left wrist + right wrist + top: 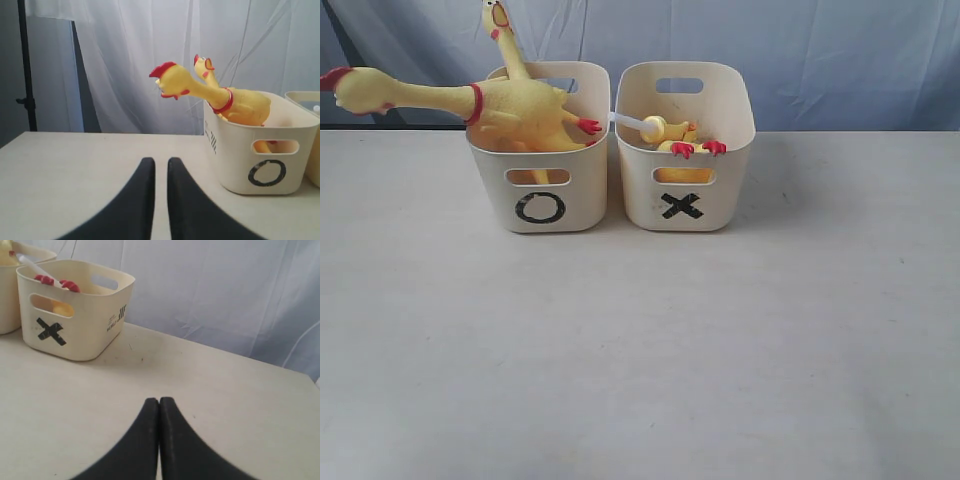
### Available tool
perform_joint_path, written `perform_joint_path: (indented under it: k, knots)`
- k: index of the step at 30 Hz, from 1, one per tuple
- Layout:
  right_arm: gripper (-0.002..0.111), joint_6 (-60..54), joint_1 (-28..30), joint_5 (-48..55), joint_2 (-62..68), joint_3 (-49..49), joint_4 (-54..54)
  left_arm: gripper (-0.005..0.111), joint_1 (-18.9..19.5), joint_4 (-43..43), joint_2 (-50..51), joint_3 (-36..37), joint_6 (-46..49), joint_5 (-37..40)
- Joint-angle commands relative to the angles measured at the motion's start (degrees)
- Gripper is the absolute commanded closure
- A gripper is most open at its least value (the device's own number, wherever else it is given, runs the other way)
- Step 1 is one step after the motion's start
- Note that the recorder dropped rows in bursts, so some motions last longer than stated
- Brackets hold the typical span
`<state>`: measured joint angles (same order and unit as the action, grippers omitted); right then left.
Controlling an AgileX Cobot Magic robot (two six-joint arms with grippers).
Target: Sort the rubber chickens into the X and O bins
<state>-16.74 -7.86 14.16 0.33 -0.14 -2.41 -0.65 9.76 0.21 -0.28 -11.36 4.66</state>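
The O bin (540, 190) holds two long rubber chickens: one (520, 110) lies across the rim with its head hanging out to the left, the other (500, 25) stands with its head up. Two shorter chickens (665, 130) lie in the X bin (682, 190), their red feet (698, 148) over the front rim. Neither gripper shows in the exterior view. My left gripper (161, 161) hovers well above the table beside the O bin (260, 150), fingers nearly together and empty. Away from the X bin (75, 325), my right gripper (159, 400) is shut on nothing.
A thin white stick (625, 120) bridges the two bins' inner rims. The bins stand side by side at the back of the pale table (640, 350), in front of a grey-blue curtain (840, 60). A dark stand (25, 70) rises beyond the table's left end.
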Motion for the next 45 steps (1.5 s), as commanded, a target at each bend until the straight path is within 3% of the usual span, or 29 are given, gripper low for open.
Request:
perform_joint_path:
  k: [1, 3, 22, 30, 45]
  knots:
    - [0.109, -0.1, -0.2, 2.0, -0.3, 0.1, 0.5, 0.097, 0.0, -0.3, -0.2, 0.3, 0.0, 4.9]
    - [0.109, -0.1, -0.2, 2.0, -0.3, 0.1, 0.5, 0.097, 0.0, -0.3, -0.2, 0.3, 0.0, 9.3]
    - [0.109, -0.1, -0.2, 2.1, -0.3, 0.1, 0.2, 0.097, 0.0, 1.4, -0.2, 0.3, 0.0, 8.7]
    - [0.109, 11.1, -0.2, 2.4, -0.3, 0.1, -1.3, 0.097, 0.0, 1.4, -0.2, 0.3, 6.2, 8.7]
    - [0.109, 11.3, -0.2, 2.8, -0.3, 0.1, -1.3, 0.097, 0.0, 1.9, -0.2, 0.3, 6.3, 8.7]
